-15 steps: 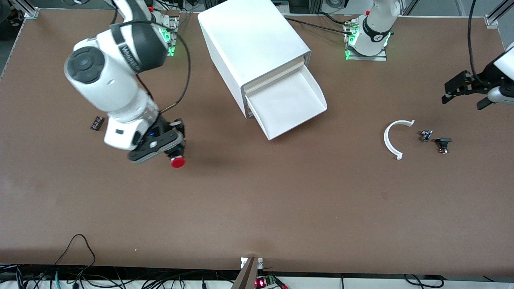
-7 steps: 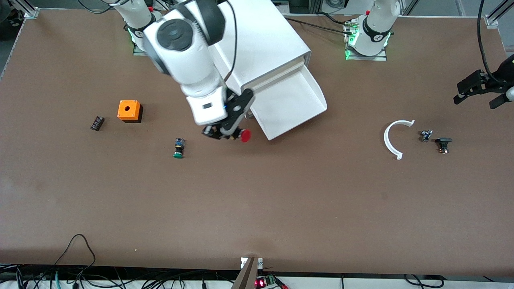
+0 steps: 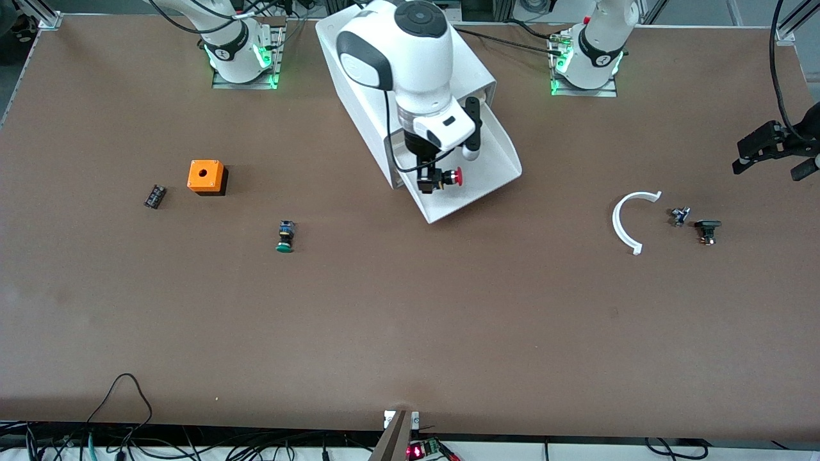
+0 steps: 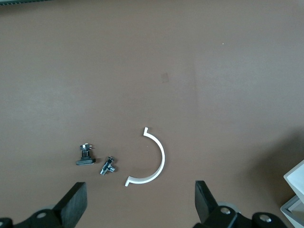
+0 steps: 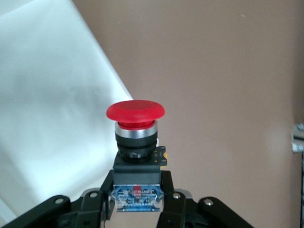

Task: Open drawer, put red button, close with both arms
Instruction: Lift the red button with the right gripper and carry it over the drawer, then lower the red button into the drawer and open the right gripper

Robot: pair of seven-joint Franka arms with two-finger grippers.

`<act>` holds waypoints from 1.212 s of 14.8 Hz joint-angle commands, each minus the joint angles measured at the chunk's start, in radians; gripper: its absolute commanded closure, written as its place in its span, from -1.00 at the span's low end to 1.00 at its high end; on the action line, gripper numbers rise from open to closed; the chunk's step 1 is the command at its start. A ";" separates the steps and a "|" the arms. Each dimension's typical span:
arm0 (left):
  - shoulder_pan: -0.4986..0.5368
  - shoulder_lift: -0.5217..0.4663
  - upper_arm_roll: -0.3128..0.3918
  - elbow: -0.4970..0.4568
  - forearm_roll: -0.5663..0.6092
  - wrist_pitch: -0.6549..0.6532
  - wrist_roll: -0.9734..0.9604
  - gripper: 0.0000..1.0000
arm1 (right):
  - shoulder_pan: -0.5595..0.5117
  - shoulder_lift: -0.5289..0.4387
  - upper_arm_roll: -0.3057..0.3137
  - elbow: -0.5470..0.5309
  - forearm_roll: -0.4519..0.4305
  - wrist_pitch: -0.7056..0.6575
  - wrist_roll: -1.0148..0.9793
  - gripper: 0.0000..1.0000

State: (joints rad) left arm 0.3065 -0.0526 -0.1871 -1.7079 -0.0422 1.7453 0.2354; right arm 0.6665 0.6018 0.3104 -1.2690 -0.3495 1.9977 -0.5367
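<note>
The white cabinet (image 3: 397, 64) stands at the back middle, its drawer (image 3: 493, 166) pulled open toward the front camera. My right gripper (image 3: 430, 182) is shut on the red button (image 3: 453, 177) and holds it over the open drawer. In the right wrist view the red button (image 5: 136, 124) sits between the fingers (image 5: 168, 187), over the drawer's white floor (image 5: 47, 104) and its edge. My left gripper (image 3: 772, 150) is open and empty, up at the left arm's end of the table; the left wrist view shows its fingertips (image 4: 76, 204) wide apart.
A green-capped button (image 3: 285, 237), an orange box with a hole (image 3: 205, 176) and a small black part (image 3: 154, 196) lie toward the right arm's end. A white curved piece (image 3: 624, 221), a small metal part (image 3: 679, 216) and a black part (image 3: 707, 229) lie toward the left arm's end.
My right arm has swung from the right arm's end of the table to above the open drawer, carrying the red button. My left gripper has drawn slightly farther toward the table's end.
</note>
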 commanded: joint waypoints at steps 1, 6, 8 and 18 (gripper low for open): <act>0.003 0.025 -0.011 0.036 0.022 -0.020 -0.016 -1.00 | 0.013 0.045 -0.007 0.075 -0.003 -0.011 -0.112 0.52; 0.003 0.028 -0.011 0.037 0.028 -0.036 -0.004 -1.00 | 0.012 0.070 0.027 0.076 0.013 -0.028 -0.233 0.53; 0.005 0.031 -0.011 0.036 0.025 -0.032 -0.001 -1.00 | 0.010 0.084 0.050 0.076 0.044 -0.065 -0.282 0.53; 0.002 0.063 -0.011 0.072 0.024 -0.021 0.001 -1.00 | 0.019 0.147 0.084 0.077 0.050 -0.122 -0.304 0.46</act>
State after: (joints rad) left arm 0.3071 -0.0153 -0.1930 -1.6989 -0.0419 1.7387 0.2335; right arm 0.6840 0.7209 0.3839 -1.2318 -0.3038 1.8858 -0.8254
